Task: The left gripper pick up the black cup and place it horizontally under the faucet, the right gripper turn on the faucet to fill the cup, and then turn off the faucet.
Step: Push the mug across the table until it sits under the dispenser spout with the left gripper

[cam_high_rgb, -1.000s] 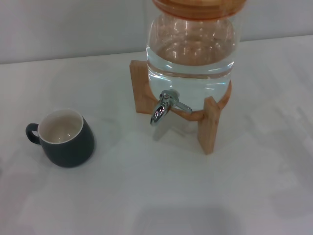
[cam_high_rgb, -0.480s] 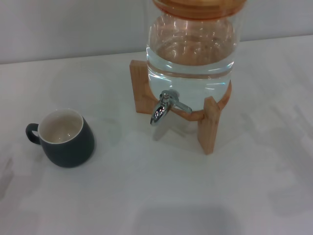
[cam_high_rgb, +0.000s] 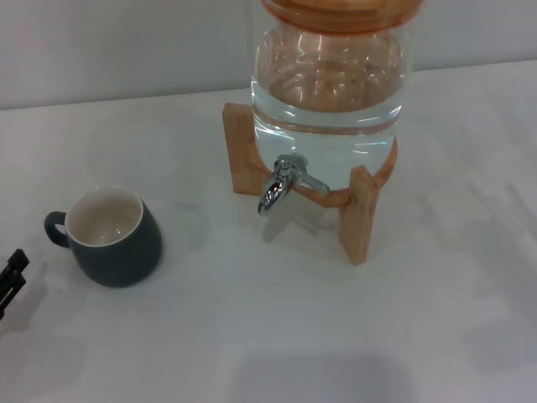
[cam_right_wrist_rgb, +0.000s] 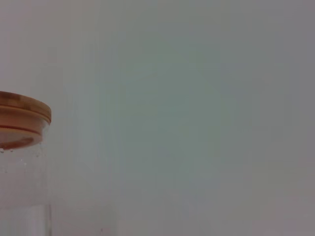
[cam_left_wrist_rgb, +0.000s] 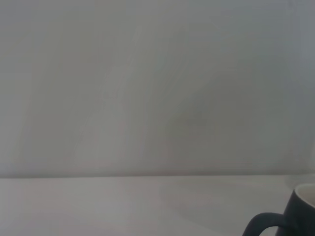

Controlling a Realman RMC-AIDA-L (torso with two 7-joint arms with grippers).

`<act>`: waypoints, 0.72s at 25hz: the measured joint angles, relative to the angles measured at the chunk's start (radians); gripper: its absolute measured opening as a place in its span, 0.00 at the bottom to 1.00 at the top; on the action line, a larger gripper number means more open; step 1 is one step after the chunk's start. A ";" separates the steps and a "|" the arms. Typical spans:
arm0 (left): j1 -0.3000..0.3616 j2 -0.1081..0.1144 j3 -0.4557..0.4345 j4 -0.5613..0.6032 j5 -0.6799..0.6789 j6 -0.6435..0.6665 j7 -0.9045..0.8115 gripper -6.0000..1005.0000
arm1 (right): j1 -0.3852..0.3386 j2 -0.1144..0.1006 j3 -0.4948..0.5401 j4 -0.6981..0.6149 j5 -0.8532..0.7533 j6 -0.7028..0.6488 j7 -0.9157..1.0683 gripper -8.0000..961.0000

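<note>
The black cup (cam_high_rgb: 117, 248) stands upright on the white table at the left, cream inside showing, its handle pointing left. Its handle and side also show in the left wrist view (cam_left_wrist_rgb: 290, 221). The chrome faucet (cam_high_rgb: 283, 185) juts from the front of the glass jar, spout down, with nothing under it. My left gripper (cam_high_rgb: 10, 279) only just shows at the head view's left edge, a little left of the cup's handle and apart from it. My right gripper is out of view.
The glass jar (cam_high_rgb: 327, 92) of water with a wooden lid sits on a wooden stand (cam_high_rgb: 361, 214) at the middle back; its lid shows in the right wrist view (cam_right_wrist_rgb: 22, 115). A pale wall runs behind the white table (cam_high_rgb: 268, 336).
My left gripper has come into the head view at the left edge, toward the cup's handle. The cup, jar and faucet have not moved.
</note>
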 joint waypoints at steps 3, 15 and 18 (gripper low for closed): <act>-0.014 0.000 0.000 -0.001 0.015 -0.015 -0.006 0.62 | 0.000 0.000 0.000 0.000 0.000 0.001 0.000 0.82; -0.080 0.002 0.000 0.003 0.072 -0.100 -0.022 0.61 | 0.002 0.000 0.000 0.000 0.000 0.000 0.000 0.82; -0.093 0.002 0.000 0.006 0.074 -0.110 -0.022 0.61 | 0.001 0.000 0.000 0.001 0.000 -0.003 0.000 0.82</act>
